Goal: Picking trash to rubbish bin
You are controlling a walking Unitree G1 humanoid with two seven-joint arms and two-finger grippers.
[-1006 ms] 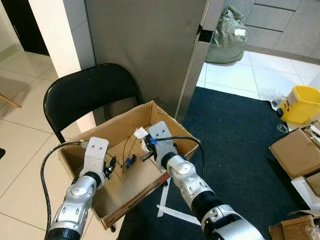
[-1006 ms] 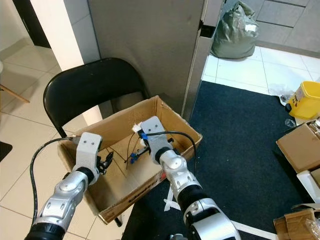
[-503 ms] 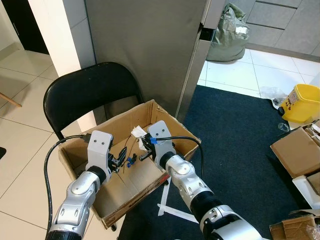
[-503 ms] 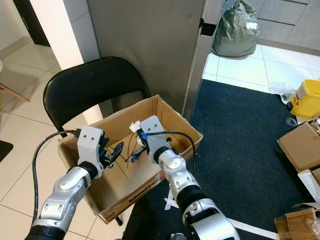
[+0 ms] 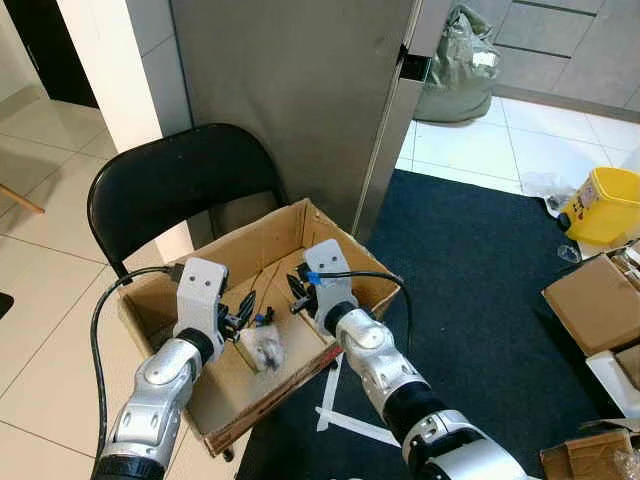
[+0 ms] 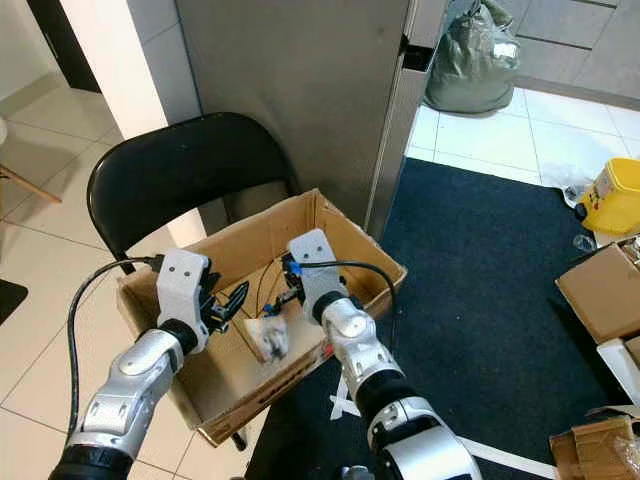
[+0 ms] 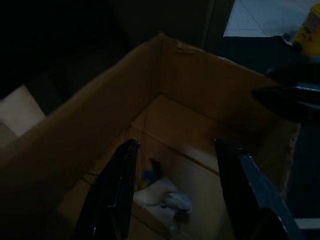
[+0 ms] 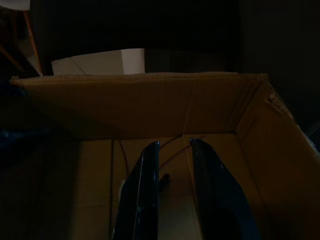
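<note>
Both my arms reach into the cardboard box (image 5: 335, 232) that sits on the seat of the black folding chair (image 5: 170, 180). My left gripper (image 7: 175, 185) hangs above the box floor with its two fingers spread wide and nothing between them. My right gripper (image 8: 172, 187) is near the far wall of the box, its fingers a narrow gap apart and empty. The crumpled white trash (image 5: 264, 350) lies on the box floor between my two grippers, touching neither. Beside it I see a thin black wire (image 6: 262, 290) and a small blue piece (image 5: 262, 320); in the dark wrist views I cannot tell well what they are.
</note>
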